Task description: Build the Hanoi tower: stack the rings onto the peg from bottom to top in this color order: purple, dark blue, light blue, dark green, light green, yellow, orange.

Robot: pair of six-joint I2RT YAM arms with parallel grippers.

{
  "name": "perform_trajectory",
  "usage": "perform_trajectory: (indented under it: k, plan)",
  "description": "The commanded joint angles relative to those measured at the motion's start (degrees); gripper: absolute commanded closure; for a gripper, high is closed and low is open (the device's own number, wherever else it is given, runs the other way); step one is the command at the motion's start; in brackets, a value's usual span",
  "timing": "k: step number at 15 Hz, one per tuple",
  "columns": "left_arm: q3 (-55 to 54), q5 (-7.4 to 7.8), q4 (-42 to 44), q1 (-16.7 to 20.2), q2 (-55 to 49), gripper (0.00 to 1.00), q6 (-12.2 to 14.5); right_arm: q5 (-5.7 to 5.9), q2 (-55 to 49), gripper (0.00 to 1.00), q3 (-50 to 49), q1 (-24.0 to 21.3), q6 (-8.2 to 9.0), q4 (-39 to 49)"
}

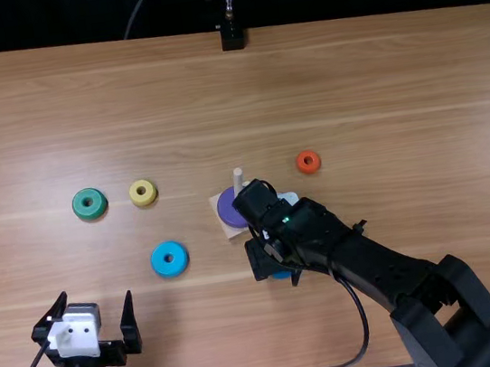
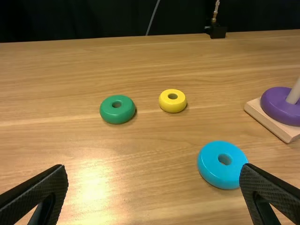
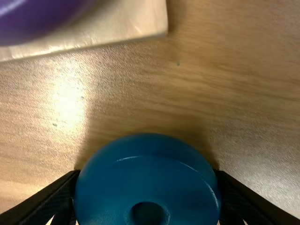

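Blue ring (image 3: 147, 176) pinched by right tool (image 1: 263, 258), left tool (image 1: 96, 294) spread, purple ring (image 1: 229, 210) around peg (image 1: 237, 181) nearby

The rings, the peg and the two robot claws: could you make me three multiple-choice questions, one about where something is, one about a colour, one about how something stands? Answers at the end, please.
1. Where is the purple ring?
A) Held in a claw
B) Around the peg
C) Beside the yellow ring, off the base

2. What colour is the ring between the fingers of the right claw?
A) Orange
B) Yellow
C) Dark blue

3. How does the left claw stand?
A) Open and empty
B) Shut, with nothing in it
C) Shut on a ring

Answers:
1: B, the left wrist view shows the peg rising through it.
2: C, the right wrist view shows that colour between the fingers.
3: A, the top view shows its fingers spread with nothing between them.
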Motion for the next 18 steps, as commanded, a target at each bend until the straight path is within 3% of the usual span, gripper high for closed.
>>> perform_trajectory:
  k: [1,4,8,11,13,18]
  plan:
    - [-6.0,0.59,-4.5,-0.7,-0.7,0.00,-0.2,1.48,-3.8,1.00,0.1,0.1,0.72,-0.2]
    - [-6.0,0.59,-4.5,-0.7,-0.7,0.00,-0.2,1.48,-9.2,1.00,7.7,0.1,0.30,-9.0]
    - [-6.0,0.59,-4.5,-0.7,-0.7,0.00,-0.2,1.16,-12.6,1.00,19.5,0.1,-5.61,-20.1]
    - [-6.0,0.59,-4.5,-0.7,-0.7,0.00,-0.2,1.16,-12.1,1.00,32.7,0.0,-11.31,-32.2]
    - [-6.0,0.59,-4.5,-0.7,-0.7,0.00,-0.1,1.16,-10.7,1.00,40.2,0.3,-13.31,-37.2]
    - [-6.0,0.59,-4.5,-0.7,-0.7,0.00,-0.2,1.16,-1.0,1.00,52.6,0.9,-13.20,-37.4]
